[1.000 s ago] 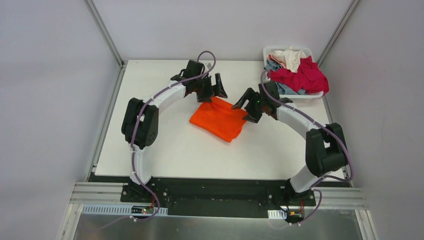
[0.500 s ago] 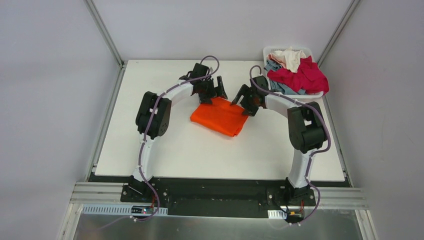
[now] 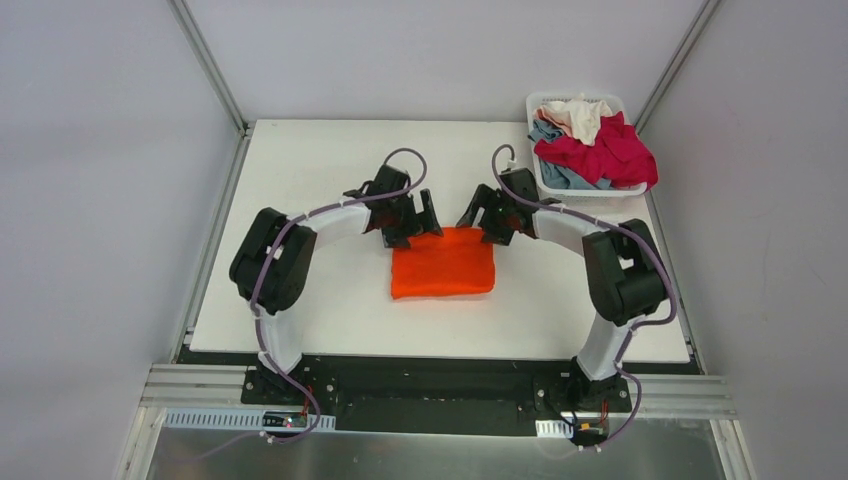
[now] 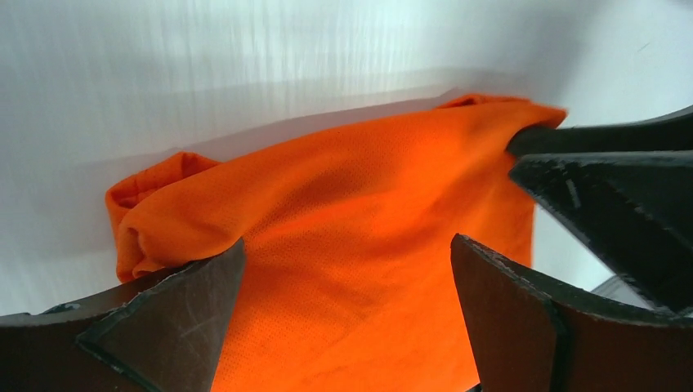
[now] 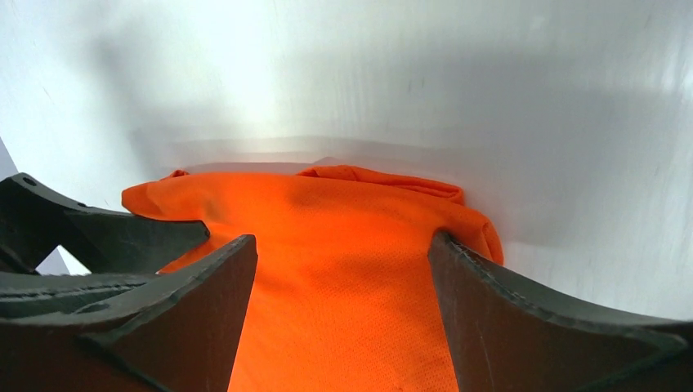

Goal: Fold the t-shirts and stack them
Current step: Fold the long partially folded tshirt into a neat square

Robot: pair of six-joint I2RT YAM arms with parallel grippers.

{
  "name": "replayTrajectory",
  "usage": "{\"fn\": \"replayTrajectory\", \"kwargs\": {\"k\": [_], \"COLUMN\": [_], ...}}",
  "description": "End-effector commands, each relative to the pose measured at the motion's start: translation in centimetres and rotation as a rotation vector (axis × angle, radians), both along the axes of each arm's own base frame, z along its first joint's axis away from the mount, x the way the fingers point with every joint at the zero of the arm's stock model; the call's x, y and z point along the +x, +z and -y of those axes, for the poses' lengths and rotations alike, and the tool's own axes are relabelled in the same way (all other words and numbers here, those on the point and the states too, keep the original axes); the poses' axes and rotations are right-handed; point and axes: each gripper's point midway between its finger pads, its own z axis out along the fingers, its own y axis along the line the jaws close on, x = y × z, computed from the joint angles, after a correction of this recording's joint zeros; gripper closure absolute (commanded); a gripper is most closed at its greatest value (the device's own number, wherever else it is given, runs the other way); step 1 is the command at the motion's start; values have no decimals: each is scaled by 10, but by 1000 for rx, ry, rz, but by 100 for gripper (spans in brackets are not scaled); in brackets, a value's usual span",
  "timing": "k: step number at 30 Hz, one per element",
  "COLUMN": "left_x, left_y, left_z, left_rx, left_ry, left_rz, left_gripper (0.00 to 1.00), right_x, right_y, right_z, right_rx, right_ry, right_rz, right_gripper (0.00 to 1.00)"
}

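The bright orange t-shirt [image 3: 443, 263] lies folded into a small rectangle on the white table [image 3: 300, 170]. My left gripper [image 3: 418, 222] is open at its far left corner. My right gripper [image 3: 482, 218] is open at its far right corner. In the left wrist view the orange t-shirt [image 4: 343, 245] lies between my spread fingers [image 4: 184, 318]. In the right wrist view the orange t-shirt [image 5: 339, 269] lies between my spread fingers [image 5: 507, 310]. The crimson-magenta t-shirt [image 3: 605, 150], grey-blue t-shirt [image 3: 565, 175] and cream t-shirt [image 3: 578, 115] lie heaped in the basket.
A white slotted plastic basket [image 3: 545, 182] stands at the table's far right corner. Metal frame posts [image 3: 205, 60] rise at the far corners. In the left wrist view my right gripper's fingers [image 4: 621, 204] show at the right.
The orange t-shirt has shifted toward the near edge and turned square to the table. Both grippers moved nearer with it, still at its far corners.
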Motion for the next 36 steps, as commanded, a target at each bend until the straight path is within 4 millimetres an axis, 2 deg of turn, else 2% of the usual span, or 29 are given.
{"fn": "replayTrajectory", "kwargs": {"k": [1,4,6,9,13,16,18,21,24,31,36], "left_x": [-46,-34,-31,-43,-89,-123,-140,-151,-151,-156,-163], "left_y": [-15,16,47,78,85,74,65,43,24,-3,-23], "left_z": [-33,-32,-30,-24,-4,12,22,22,13,0,-16], "left_rx": [202,191,162,137,49,2,-36,-47,-9,51,100], "left_ry": [59,68,64,40,-85,-171,-220,-228,-187,-153,-111], "left_rz": [-56,30,90,165,132,89,58,25,12,-29,-70], "left_gripper": [1,1,1,1,1,1,1,1,1,1,1], "right_x": [-23,-16,-14,-29,-81,-120,-138,-160,-165,-160,-168], "right_y": [9,42,69,98,109,113,113,109,89,21,-10], "right_z": [13,14,17,21,5,-17,-28,-42,-42,-21,0], "right_rx": [-67,-70,-64,-45,126,320,397,461,452,326,277], "right_ry": [51,37,21,4,43,104,135,193,192,53,-9], "right_rz": [30,93,138,172,101,42,12,-30,-64,-184,-250], "right_gripper": [19,17,16,12,11,11,11,11,11,13,14]}}
